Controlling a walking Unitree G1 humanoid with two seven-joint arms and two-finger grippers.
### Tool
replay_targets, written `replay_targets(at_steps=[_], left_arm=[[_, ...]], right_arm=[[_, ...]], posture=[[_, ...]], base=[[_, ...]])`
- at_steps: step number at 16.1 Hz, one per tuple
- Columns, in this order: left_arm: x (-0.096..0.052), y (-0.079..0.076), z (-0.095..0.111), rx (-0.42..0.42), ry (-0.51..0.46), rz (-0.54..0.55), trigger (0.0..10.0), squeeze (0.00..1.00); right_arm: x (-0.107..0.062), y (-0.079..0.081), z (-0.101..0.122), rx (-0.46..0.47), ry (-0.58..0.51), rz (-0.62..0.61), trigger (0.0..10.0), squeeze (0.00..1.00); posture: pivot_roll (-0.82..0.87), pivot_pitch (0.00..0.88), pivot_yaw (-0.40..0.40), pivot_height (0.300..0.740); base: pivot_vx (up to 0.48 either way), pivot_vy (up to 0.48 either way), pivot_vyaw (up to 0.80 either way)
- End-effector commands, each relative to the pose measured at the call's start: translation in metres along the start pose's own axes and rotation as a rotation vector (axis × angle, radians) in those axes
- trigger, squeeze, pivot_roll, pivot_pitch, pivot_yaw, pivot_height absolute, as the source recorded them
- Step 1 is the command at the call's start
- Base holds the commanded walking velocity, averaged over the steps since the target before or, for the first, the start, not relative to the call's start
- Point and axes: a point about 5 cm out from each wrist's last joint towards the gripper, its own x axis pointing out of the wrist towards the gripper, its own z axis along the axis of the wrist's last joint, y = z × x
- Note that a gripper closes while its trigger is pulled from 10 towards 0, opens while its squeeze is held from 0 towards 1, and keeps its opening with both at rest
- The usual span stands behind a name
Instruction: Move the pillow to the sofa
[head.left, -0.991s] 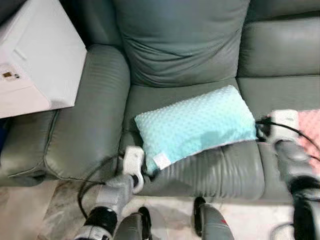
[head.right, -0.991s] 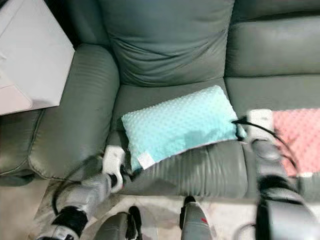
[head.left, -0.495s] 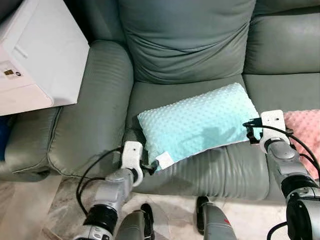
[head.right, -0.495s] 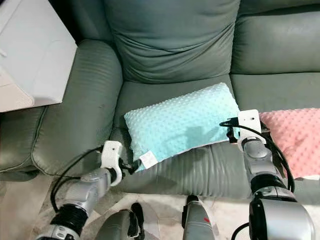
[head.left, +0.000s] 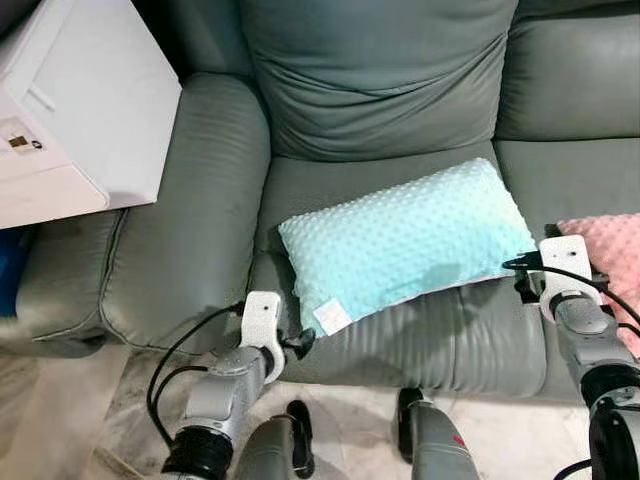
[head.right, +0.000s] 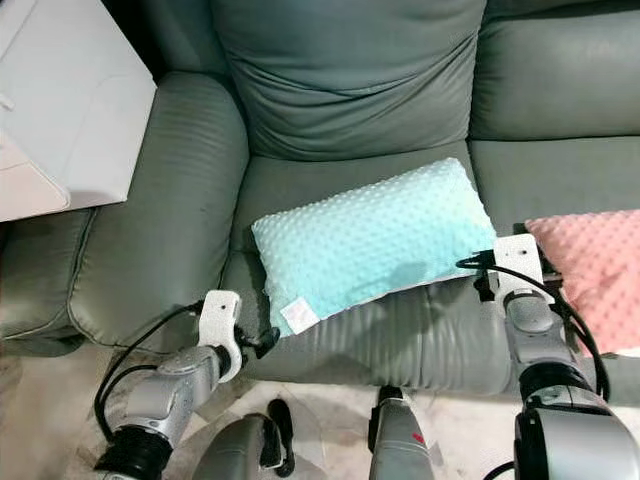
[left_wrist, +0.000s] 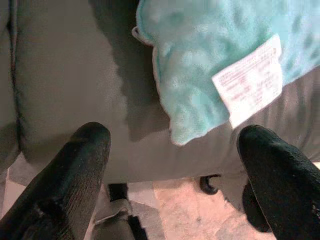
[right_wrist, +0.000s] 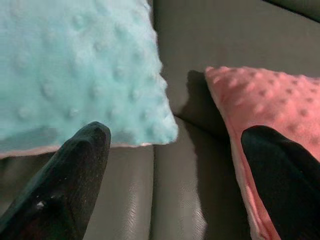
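Note:
The teal dotted pillow lies flat on the grey-green sofa's seat, its white tag at the near left corner. My left gripper is open just below that corner, at the seat's front edge, with the fingertips apart from the pillow. My right gripper is open at the pillow's right end, between it and a pink pillow. Neither gripper has anything between its fingers.
A white box rests by the sofa's left armrest. The pink dotted pillow lies on the seat to the right. A large back cushion stands behind. My legs are on the marble floor below.
Both grippers have drawn back slightly from the pillow's ends toward the seat's front edge. The pillow stays on the seat. The view has shifted a little.

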Motion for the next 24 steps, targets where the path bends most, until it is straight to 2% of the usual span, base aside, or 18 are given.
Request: replay_targets(at_steps=[1,2,4,5,8,12,13,15,17,20,22,24], left_arm=[[-0.004,0.01,-0.004,-0.039,-0.01,0.07,10.0,0.0],[-0.005,0.011,0.003,-0.06,-0.057,0.091,10.0,0.0],[-0.006,0.012,0.009,-0.075,-0.086,0.097,10.0,0.0],[-0.011,0.018,0.013,-0.079,-0.119,0.109,10.0,0.0],[-0.021,0.029,0.015,-0.089,-0.142,0.137,10.0,0.0],[-0.027,0.033,0.012,-0.091,-0.14,0.146,10.0,0.0],[-0.029,0.033,0.012,-0.087,-0.141,0.146,10.0,0.0],[-0.032,0.035,0.011,-0.079,-0.142,0.148,10.0,0.0],[-0.034,0.037,0.01,-0.079,-0.145,0.151,10.0,0.0],[-0.036,0.035,0.011,-0.084,-0.162,0.14,10.0,0.0],[-0.041,0.034,0.014,-0.091,-0.209,0.125,10.0,0.0],[-0.048,0.037,0.014,-0.083,-0.232,0.132,10.0,0.0]], right_arm=[[-0.003,0.01,-0.009,0.017,0.014,0.055,10.0,0.0],[-0.001,0.015,-0.001,0.045,-0.02,0.08,10.0,0.0],[0.0,0.018,0.004,0.059,-0.04,0.089,10.0,0.0],[0.001,0.027,0.01,0.081,-0.06,0.106,10.0,0.0],[-0.001,0.036,0.006,0.061,-0.049,0.109,10.0,0.0],[-0.002,0.03,-0.004,0.055,0.004,0.072,10.0,0.0],[-0.001,0.019,-0.001,0.058,-0.007,0.017,10.0,0.0],[0.004,-0.007,0.017,0.084,-0.074,-0.1,10.0,0.0],[0.005,-0.023,0.025,0.116,-0.101,-0.15,10.0,0.0],[0.004,-0.017,0.014,0.145,-0.049,-0.095,10.0,0.0],[0.002,-0.006,0.003,0.245,0.004,-0.045,10.0,0.0],[0.0,0.0,-0.006,0.337,0.056,-0.056,10.0,0.0]], posture=[[0.06,0.405,0.226,0.74],[0.08,0.415,0.231,0.74],[0.08,0.421,0.234,0.74],[0.09,0.431,0.239,0.74],[0.11,0.439,0.243,0.74],[0.13,0.44,0.245,0.74],[0.15,0.438,0.25,0.74],[0.15,0.438,0.25,0.74],[0.14,0.439,0.248,0.74],[0.14,0.442,0.245,0.74],[0.15,0.443,0.251,0.74],[0.16,0.444,0.257,0.74]], base=[[0.0,0.0,0.0],[0.0,0.0,0.0],[0.0,0.0,0.0],[0.0,0.0,0.0],[0.0,0.0,0.0],[0.0,0.0,0.0],[0.0,0.0,0.0],[0.0,0.0,0.0],[0.0,0.0,0.0],[0.0,0.0,0.0],[0.0,0.0,0.0],[0.0,0.0,0.0]])
